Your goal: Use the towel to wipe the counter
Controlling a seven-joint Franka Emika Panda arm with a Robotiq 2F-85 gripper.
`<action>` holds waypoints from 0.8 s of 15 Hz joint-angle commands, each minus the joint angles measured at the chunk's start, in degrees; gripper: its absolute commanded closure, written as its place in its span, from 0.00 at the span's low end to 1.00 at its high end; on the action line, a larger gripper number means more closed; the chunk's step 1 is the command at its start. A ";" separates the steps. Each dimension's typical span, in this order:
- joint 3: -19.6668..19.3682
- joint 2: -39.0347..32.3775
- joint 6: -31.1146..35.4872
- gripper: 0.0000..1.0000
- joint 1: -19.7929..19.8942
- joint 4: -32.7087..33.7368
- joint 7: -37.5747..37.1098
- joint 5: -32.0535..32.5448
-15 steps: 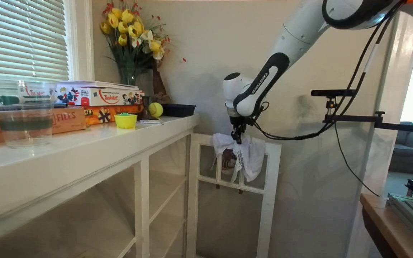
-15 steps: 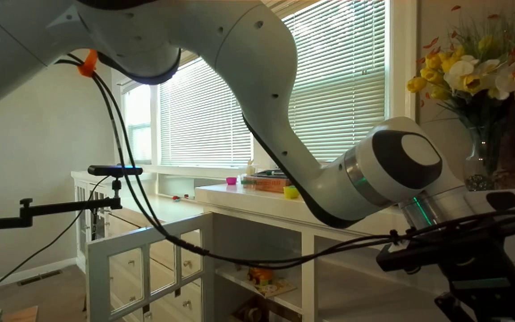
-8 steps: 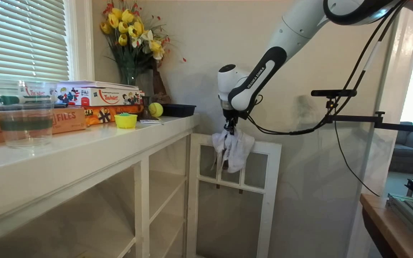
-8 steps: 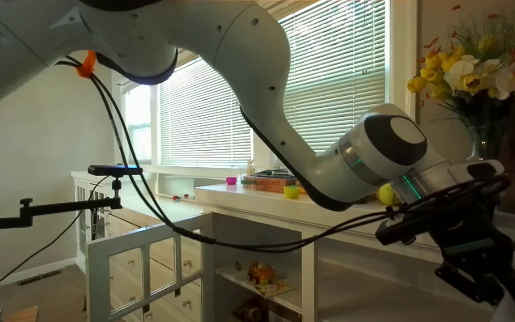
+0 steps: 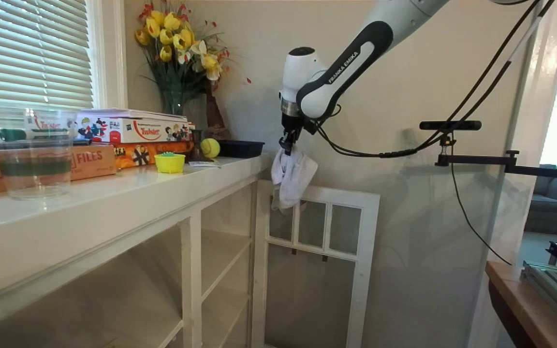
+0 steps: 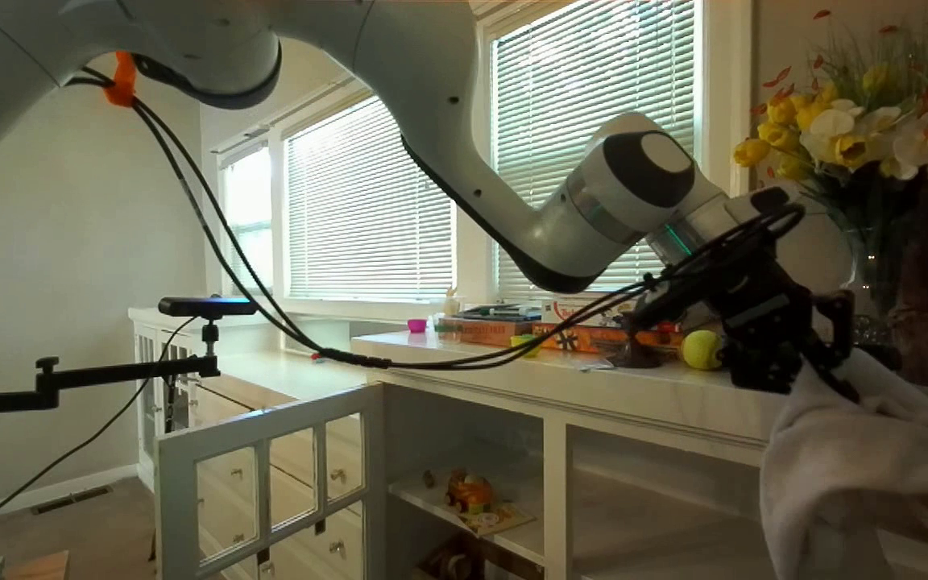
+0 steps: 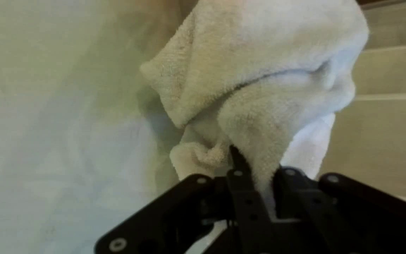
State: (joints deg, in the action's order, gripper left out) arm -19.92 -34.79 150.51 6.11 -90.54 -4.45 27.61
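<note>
In an exterior view we found the towel [image 5: 292, 180] hanging from the gripper [image 5: 286, 149] near the counter [image 5: 124, 187]. In an exterior view the towel [image 6: 851, 475] draped in loose folds; we judged it soft, light, not fragile. In the wrist view the fingers [image 7: 244, 194], nearly together, pinched one fold; we judged a bunched, central hold best for wiping.

Your claw [image 5: 286, 148] has the towel [image 5: 294, 180] by one front corner of the tabletop [image 5: 114, 186]; ball [image 5: 210, 148] beside tray [image 5: 241, 149] near that end, tub [image 5: 169, 164] near front edge.
</note>
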 commanded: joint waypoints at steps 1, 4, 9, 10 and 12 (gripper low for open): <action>3.95 10.16 4.13 0.96 -1.55 -9.81 -0.53 -2.97; 8.45 15.85 6.42 0.96 -1.79 -15.70 -0.50 -7.71; 19.63 20.28 16.00 0.96 3.39 -24.03 13.17 -23.95; 23.38 20.30 16.97 0.96 6.18 -24.69 17.71 -28.35; 33.56 19.07 17.87 0.96 13.25 -24.88 26.12 -34.79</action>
State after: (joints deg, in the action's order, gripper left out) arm 2.42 -16.64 165.83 10.86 -112.42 10.44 1.60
